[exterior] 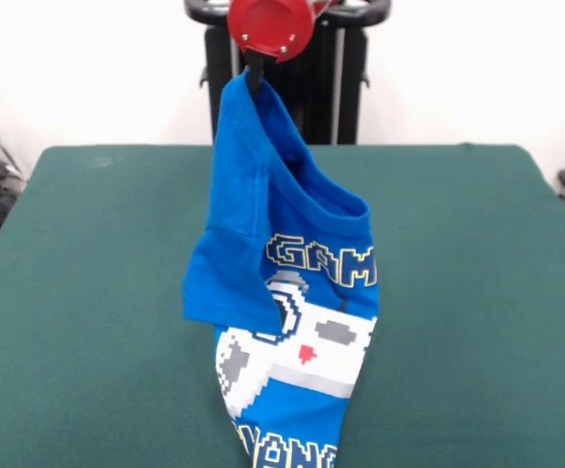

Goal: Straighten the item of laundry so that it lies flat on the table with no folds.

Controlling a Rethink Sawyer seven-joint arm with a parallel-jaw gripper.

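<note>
The light was bright and even, with no clear single source; the white wall [477, 68] behind was washed nearly to blank; the green tabletop [87, 292] was evenly lit with no glare, and no marked shadow lay beside the hanging blue shirt [292, 263]; soft shading showed only in the shirt's folds; the red arm [270, 24] at the top edge looked slightly soft; the printed lettering read fairly crisply.

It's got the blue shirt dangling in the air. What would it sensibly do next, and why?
Probably carry it sideways while lowering, so it lays out instead of heaping up. The gripper pinches the T-shirt by one top edge, and the cloth hangs bunched, one sleeve folded over the print, above the table. Whether its lower end touches is out of frame.
</note>
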